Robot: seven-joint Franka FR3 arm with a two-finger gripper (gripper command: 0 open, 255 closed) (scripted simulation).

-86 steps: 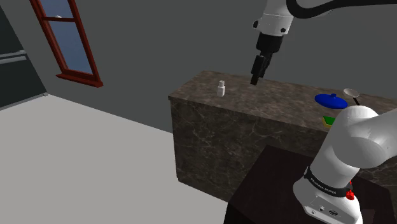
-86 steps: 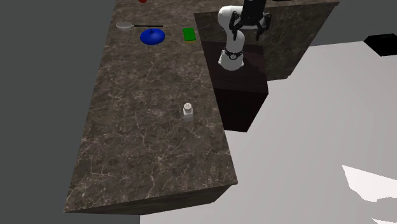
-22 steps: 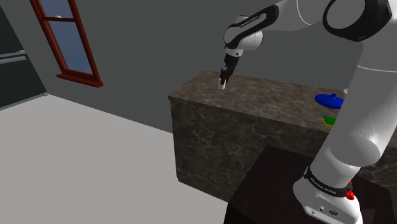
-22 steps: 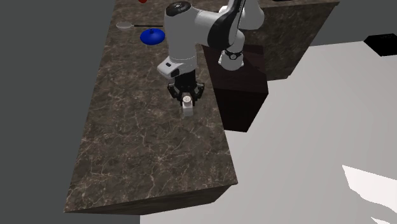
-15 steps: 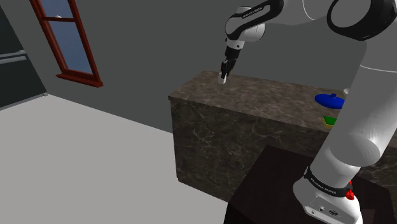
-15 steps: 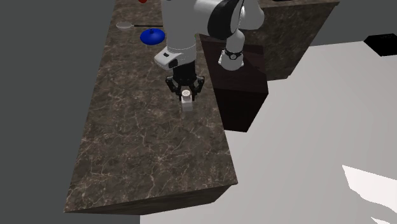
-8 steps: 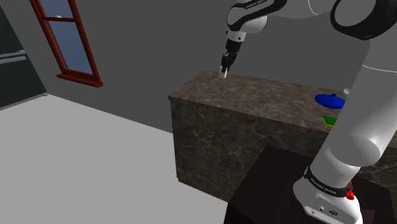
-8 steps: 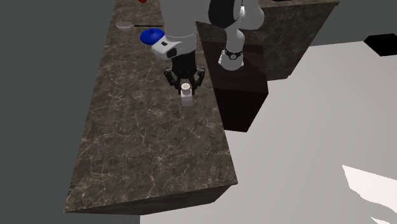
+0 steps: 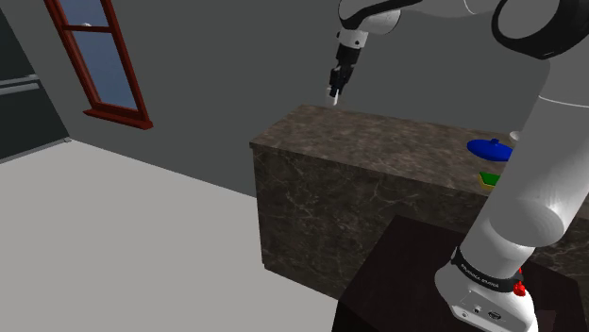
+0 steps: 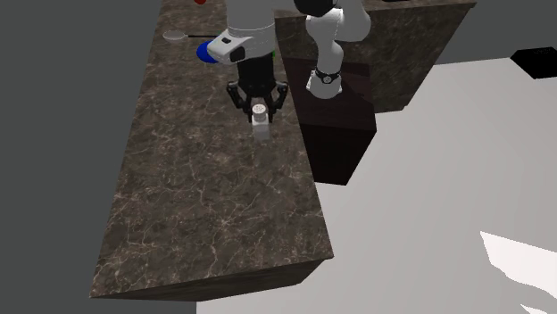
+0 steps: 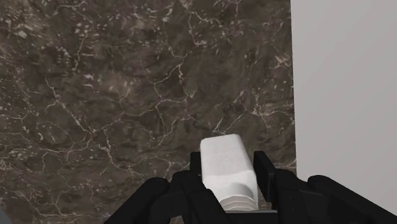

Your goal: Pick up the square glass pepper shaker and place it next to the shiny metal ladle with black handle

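Note:
A small white square shaker (image 11: 226,167) with a ribbed cap is clasped between the two black fingers of my gripper (image 11: 229,175), which is shut on it. It hangs well above the dark marble counter (image 11: 114,95). In the shoulder view the shaker (image 9: 332,93) shows as a white speck under the gripper (image 9: 334,90), above the counter's far left corner. In the second exterior view the gripper (image 10: 259,114) holds the shaker (image 10: 260,127) over the counter's right strip. The ladle (image 10: 175,36), a pale bowl with a thin dark handle, lies at the counter's far end.
A blue lid (image 10: 207,52) lies beside the ladle, partly behind my arm; it also shows in the shoulder view (image 9: 490,149) with a green thing (image 9: 488,178) near it. A red thing (image 10: 200,2) sits at the far edge. The counter's edge (image 11: 292,83) drops to grey floor.
The gripper has risen with the shaker, lifting it off the counter, and drifted a little toward the ladle's end. The grip has stayed shut.

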